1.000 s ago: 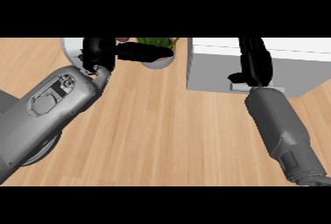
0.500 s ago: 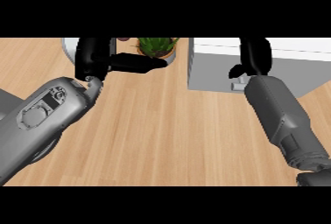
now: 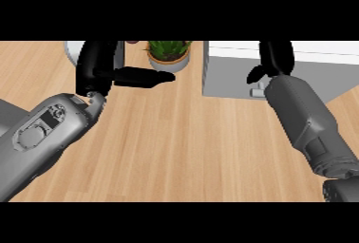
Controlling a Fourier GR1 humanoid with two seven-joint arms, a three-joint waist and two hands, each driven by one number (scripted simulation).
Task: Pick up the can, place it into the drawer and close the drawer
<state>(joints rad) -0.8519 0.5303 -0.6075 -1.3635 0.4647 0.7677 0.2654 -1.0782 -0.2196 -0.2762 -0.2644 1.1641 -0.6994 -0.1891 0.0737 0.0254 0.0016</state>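
Left hand (image 3: 105, 71) open with thumb out sideways, holding nothing, potted plant (image 3: 168, 52) just right of it, right hand (image 3: 275, 59) over the grey drawer (image 3: 231, 76), its fingers' state unclear, wooden bench (image 3: 189, 142) below

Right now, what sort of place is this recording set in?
Probably a kitchen counter: a wooden countertop, a small potted plant at the back, and a grey-white drawer unit under the right robot hand.

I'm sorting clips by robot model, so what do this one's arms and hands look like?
Both forearms are smooth grey shells, rounded and tapering toward the wrist. The left forearm carries a recessed oval panel with a darker outline; the right forearm is a darker, plain grey. Each ends in a glossy black hand: the left hand and the right hand. No cables or lettering show.
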